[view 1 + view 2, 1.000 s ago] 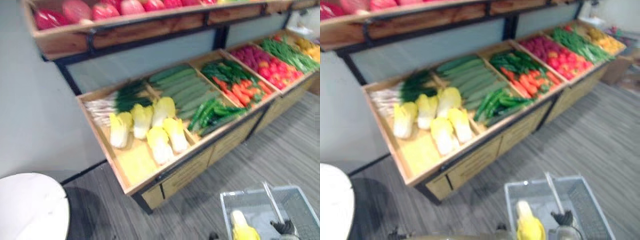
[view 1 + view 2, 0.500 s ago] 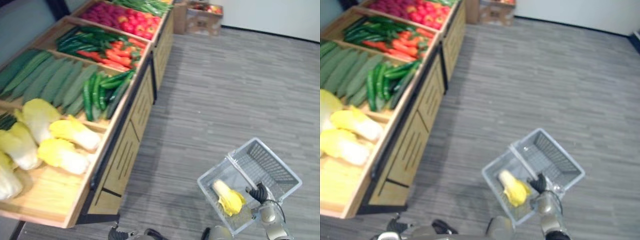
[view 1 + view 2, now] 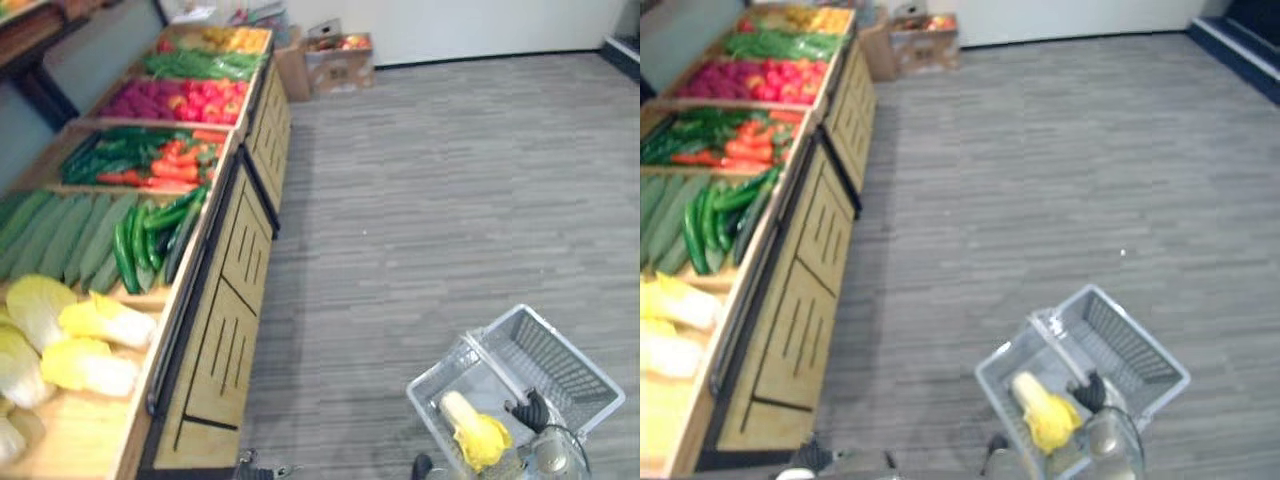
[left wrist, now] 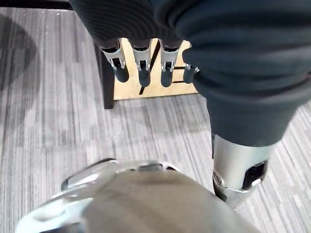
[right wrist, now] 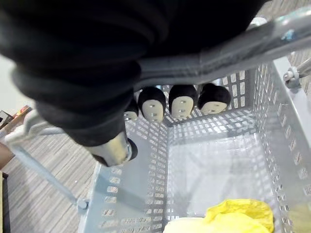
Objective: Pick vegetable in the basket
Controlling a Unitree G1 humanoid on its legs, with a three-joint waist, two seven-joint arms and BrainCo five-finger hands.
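Our view has swung off the stand, now at nine o'clock. The cabbage stays in the basket at five, right hand clamped round its handle, left hand loose-fingered: picking seems done.

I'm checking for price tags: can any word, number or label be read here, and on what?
No text can be read.
On the cardboard box by the wall: a dark mark, too small and blurred to read.
On the wooden stand, basket and cabbage: no labels visible.
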